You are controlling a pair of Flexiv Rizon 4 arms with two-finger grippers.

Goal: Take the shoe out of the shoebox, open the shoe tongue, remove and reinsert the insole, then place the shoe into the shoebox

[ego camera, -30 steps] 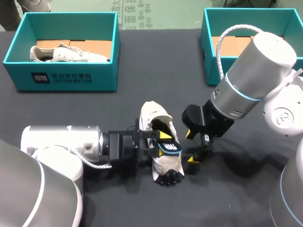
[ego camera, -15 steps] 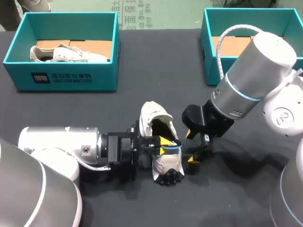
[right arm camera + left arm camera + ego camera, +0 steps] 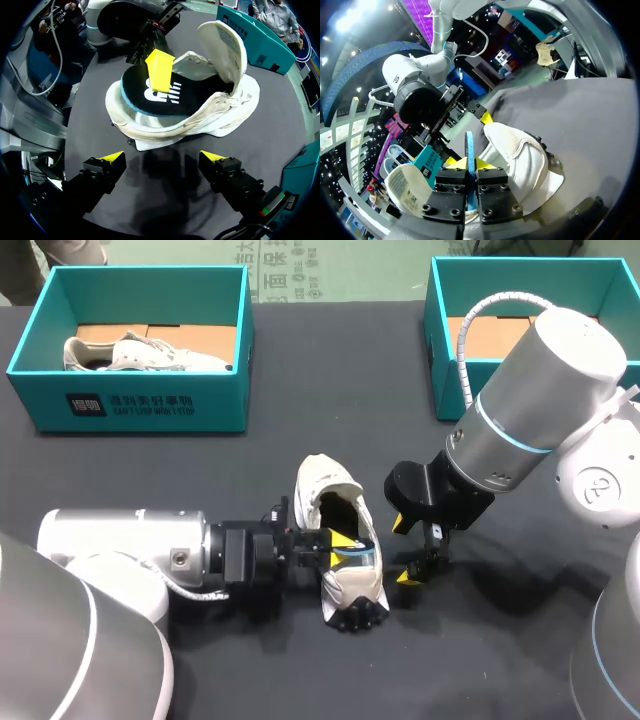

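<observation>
A white sneaker (image 3: 345, 585) lies on the dark table with its tongue (image 3: 225, 42) folded back. Its black insole (image 3: 165, 95) with a blue edge sits partly lifted out of the opening. My left gripper (image 3: 338, 543) comes in from the left and is shut on the insole's edge (image 3: 469, 147), which stands between its yellow tips (image 3: 455, 162). My right gripper (image 3: 403, 551) hovers just right of the shoe (image 3: 200, 120), open, with nothing between its fingers (image 3: 114, 159). In the right wrist view a yellow fingertip (image 3: 160, 70) of the left gripper rests on the insole.
A teal shoebox (image 3: 130, 405) at the back left holds another white shoe (image 3: 140, 352). A second teal shoebox (image 3: 450, 360) stands at the back right, partly behind my right arm. Bare dark table lies between the boxes and the sneaker.
My left gripper has closed on the insole and drawn back slightly to the left. The right arm has not moved.
</observation>
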